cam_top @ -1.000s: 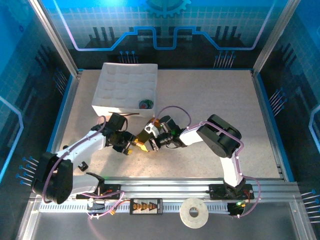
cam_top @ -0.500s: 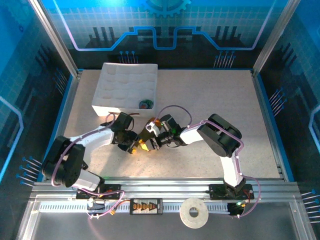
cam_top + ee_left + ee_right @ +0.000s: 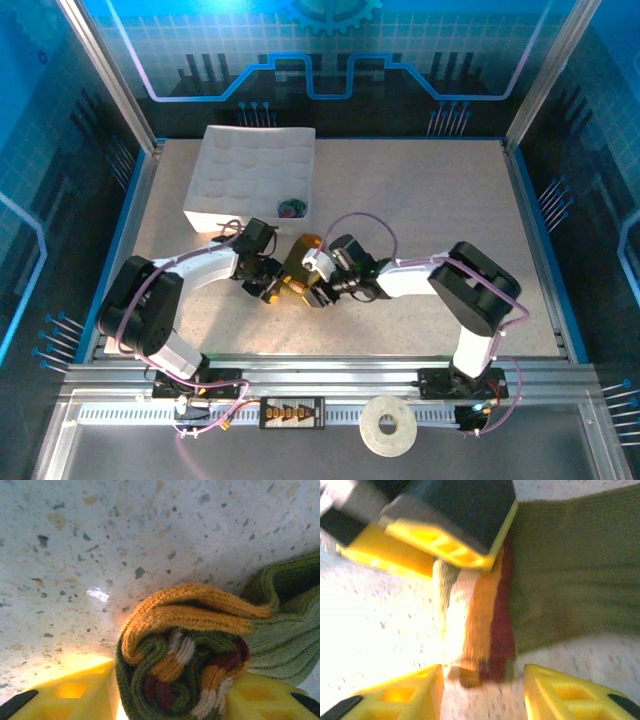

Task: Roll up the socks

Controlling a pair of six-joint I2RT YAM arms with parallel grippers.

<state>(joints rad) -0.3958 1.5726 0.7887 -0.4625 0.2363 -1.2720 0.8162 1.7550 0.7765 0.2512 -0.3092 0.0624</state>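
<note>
The olive-green sock [image 3: 293, 272] lies on the speckled table between my two grippers. One end of it is rolled into a tight coil [image 3: 180, 665] of green, orange, white and maroon bands, with an orange layer on top. My left gripper [image 3: 170, 700] is shut on that coil, one yellow finger [image 3: 75, 695] on each side. My right gripper [image 3: 482, 695] is open; the sock's striped edge [image 3: 480, 625] reaches down into the gap without touching either finger. From above, the left gripper [image 3: 272, 290] and right gripper [image 3: 318, 290] face each other across the sock.
A white gridded tray [image 3: 230, 170] stands at the back left, close behind the left arm. A small dark rolled bundle with green [image 3: 291, 208] sits in its near right corner. The left gripper's finger [image 3: 445, 535] is close in front of the right gripper.
My right gripper has opened and let go of the sock, and its arm has stretched out lower. The left arm has reached further right and still holds the roll.
</note>
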